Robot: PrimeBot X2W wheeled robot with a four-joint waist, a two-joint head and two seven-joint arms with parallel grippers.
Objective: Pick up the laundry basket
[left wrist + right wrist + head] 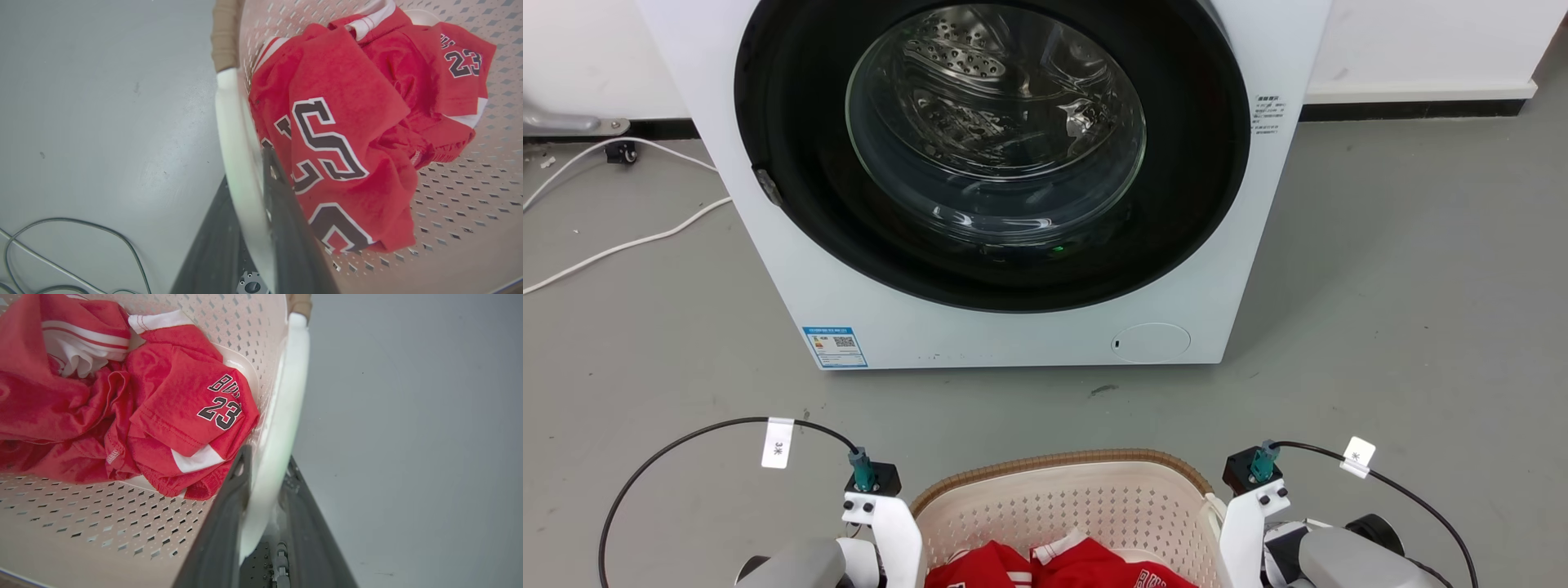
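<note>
Grey floor (1380, 286) fronts a white washing machine (980, 335); the laundry basket (1062, 498) lies between both arms. Left gripper (247, 192) and right gripper (265, 486) each pinch a white side handle (235, 134) — narrow gap, one finger inside, one outside. Red jersey (184, 408) — printed "23".

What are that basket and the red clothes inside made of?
The laundry basket looks like smooth cream moulded plastic: even rows of holes. Its brown rim looks woven, maybe imitation. The red clothes seem soft knit fabric: creased, printed numbers.

Grey floor (1405, 310), white wall (1421, 37), front-loading washing machine (992, 163)
</note>
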